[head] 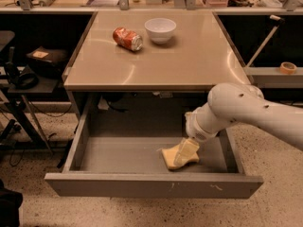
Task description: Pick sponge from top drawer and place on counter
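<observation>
Down in the top drawer [118, 158], the gripper [187, 151] overlaps the sponge [169, 158] on the right-centre floor, colours merging; grip can't be told. Arm [246, 110] cut off at right edge.

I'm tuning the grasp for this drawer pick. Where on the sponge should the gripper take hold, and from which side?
Probably from above, closing on the sponge across its shorter width: it lies flat on the top drawer floor, and the drawer's walls and front panel hinder a sideways approach. The gripper is low inside the drawer, at the sponge's end nearest the arm.
</observation>
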You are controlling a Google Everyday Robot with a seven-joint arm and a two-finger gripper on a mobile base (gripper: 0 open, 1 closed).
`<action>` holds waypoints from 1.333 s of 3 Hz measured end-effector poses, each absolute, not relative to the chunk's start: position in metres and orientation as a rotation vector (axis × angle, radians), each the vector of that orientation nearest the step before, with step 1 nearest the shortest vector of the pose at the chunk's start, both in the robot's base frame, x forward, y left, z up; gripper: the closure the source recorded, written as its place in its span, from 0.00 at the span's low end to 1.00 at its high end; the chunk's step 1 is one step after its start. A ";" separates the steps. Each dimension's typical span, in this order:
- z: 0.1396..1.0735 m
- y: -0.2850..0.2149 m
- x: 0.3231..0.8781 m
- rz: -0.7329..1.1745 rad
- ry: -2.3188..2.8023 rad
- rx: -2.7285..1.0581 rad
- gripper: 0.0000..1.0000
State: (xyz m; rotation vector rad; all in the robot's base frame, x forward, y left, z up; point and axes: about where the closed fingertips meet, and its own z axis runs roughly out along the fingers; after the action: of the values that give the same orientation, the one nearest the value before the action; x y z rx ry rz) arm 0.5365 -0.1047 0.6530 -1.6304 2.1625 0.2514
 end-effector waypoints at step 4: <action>0.584 -0.107 0.534 0.383 2.143 -1.610 0.19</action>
State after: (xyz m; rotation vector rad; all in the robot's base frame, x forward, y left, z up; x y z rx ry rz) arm 0.5344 -0.1073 0.5841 -1.6099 2.1434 0.3833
